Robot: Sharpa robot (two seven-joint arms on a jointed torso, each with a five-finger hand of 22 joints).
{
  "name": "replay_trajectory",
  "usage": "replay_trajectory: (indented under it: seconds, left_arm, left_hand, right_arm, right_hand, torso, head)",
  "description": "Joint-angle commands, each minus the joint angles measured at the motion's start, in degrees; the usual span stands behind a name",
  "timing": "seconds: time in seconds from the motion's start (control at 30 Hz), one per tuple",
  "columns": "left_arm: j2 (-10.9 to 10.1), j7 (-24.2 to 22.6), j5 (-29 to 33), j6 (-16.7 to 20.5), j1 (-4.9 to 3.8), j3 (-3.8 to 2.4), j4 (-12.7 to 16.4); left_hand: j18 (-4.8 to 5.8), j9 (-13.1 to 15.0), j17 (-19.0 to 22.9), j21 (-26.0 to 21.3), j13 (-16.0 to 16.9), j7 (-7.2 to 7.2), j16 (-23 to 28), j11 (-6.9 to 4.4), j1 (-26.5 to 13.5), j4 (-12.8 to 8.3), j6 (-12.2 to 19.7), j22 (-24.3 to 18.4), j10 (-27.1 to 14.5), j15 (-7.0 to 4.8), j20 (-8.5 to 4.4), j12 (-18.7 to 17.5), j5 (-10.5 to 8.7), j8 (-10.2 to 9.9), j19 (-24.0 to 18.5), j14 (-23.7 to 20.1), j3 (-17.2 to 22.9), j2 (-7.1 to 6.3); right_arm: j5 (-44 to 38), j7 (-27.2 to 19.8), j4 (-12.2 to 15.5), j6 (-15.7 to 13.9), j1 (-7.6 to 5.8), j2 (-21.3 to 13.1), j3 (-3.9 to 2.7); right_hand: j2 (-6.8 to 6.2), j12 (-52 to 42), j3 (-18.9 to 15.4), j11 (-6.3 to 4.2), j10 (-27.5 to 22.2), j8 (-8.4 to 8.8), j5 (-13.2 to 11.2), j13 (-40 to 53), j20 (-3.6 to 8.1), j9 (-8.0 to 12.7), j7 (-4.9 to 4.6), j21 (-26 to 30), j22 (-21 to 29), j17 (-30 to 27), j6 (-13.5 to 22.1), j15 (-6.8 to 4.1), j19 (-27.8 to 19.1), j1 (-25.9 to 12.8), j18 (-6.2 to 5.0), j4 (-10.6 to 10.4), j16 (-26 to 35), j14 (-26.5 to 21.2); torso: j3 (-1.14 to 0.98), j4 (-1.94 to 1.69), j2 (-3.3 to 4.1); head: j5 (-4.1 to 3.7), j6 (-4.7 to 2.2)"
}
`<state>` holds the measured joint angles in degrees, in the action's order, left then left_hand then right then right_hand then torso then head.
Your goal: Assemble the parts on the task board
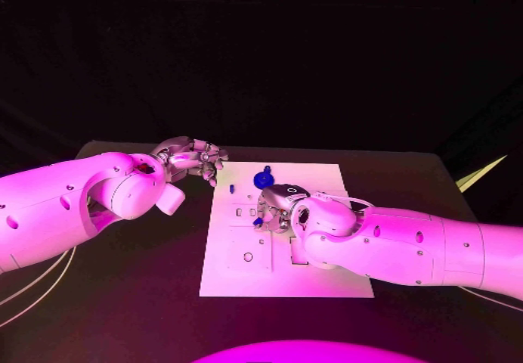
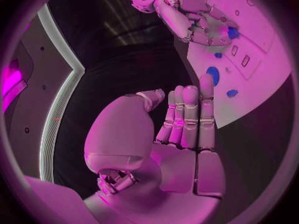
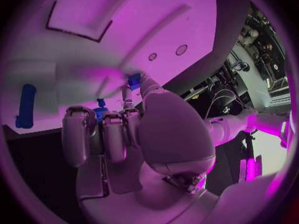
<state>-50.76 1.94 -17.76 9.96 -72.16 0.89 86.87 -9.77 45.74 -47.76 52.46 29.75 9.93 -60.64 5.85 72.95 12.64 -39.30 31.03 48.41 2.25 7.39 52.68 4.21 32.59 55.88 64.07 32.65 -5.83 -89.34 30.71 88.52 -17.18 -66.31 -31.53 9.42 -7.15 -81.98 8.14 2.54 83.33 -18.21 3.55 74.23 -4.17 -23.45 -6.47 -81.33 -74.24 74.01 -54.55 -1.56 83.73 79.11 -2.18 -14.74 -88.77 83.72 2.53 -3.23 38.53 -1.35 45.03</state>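
Head view: the white task board is seen lying in the middle of the black table, and the right hand is held above the board's upper middle, palm down. A round blue part is found on the board just beyond that hand, near the far edge, and a small blue piece is spotted close to the board's far left corner. A sliver of blue is glimpsed at the right hand's fingers.

From the right wrist, the fingers are shown curled above the board, with a small blue part caught at their tips and another blue piece at the thumb's tip; whether either is truly gripped cannot be told. A long blue part is seen lying flat on the board, off to one side.

The left hand is held off the board's far left corner, above the table. From the left wrist, its fingers are shown straight and side by side, thumb apart, with nothing held.
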Motion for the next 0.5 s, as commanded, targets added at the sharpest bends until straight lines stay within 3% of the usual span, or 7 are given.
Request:
replay_trajectory:
  seconds: [0.03, 0.37, 0.5]
  left_arm:
    - [0.1, 0.0, 0.1, 0.0, -0.02, -0.02, 0.1]
    - [0.0, 0.1, 0.1, -0.1, -0.02, 0.02, 0.0]
    - [0.0, 0.1, 0.1, -0.1, -0.02, 0.05, -0.1]
  left_hand:
    - [-0.72, -0.6, 0.5, -0.6, -0.7, 0.46, 0.9, 0.15, 0.2, -0.4, 0.8, -0.6, -0.6, -0.12, 0.29, -0.6, 0.98, -0.6, 0.3, -0.1, 0.8, -0.13]
    - [-0.73, -0.6, 0.7, -0.7, -0.8, 0.46, 0.9, 0.16, 0.2, -0.5, 0.8, -0.7, -0.6, -0.1, 0.32, -0.5, 0.98, -0.6, 0.3, -0.2, 0.8, -0.04]
    - [-0.73, -0.6, 0.7, -0.7, -0.8, 0.46, 0.9, 0.16, 0.2, -0.5, 0.8, -0.7, -0.6, -0.1, 0.32, -0.5, 0.98, -0.6, 0.3, -0.2, 0.8, -0.04]
  right_arm:
    - [-0.2, -0.2, -0.1, -0.1, 0.22, 0.0, 0.11]
    - [-0.6, -0.9, -0.1, -2.0, 0.29, -0.1, 0.13]
    - [-0.7, -1.1, -0.1, -2.4, 0.3, -0.3, 0.13]
  right_hand:
    - [0.45, -1.4, 3.5, -0.86, 1.2, -1.12, 1.0, 9.2, 0.34, 0.2, 0.28, -1.2, -11.8, 15.2, -0.9, -0.67, 3.5, 2.0, 0.5, 0.4, -0.8, 6.1]
    - [-0.21, -1.5, 10.8, -1.04, 1.4, -1.42, 0.9, 9.5, 0.55, 0.6, 0.41, -1.8, -12.3, 15.5, -1.5, -0.82, 3.7, 3.5, 0.64, 3.0, -0.9, 6.2]
    - [-1.21, -1.4, 14.7, -0.73, 1.4, -1.06, 0.8, 9.5, 0.39, 1.0, 0.02, -1.9, -12.4, 15.5, -0.9, -0.6, 3.8, 2.5, 0.67, 4.5, -1.0, 6.2]
  torso:
    - [-0.03, 0.04, -0.02]
    - [-0.04, 0.04, -0.03]
    - [-0.03, 0.01, 0.0]
  head:
    - [0.04, 0.1]
    - [-0.03, 0.07]
    - [-0.05, 0.06]
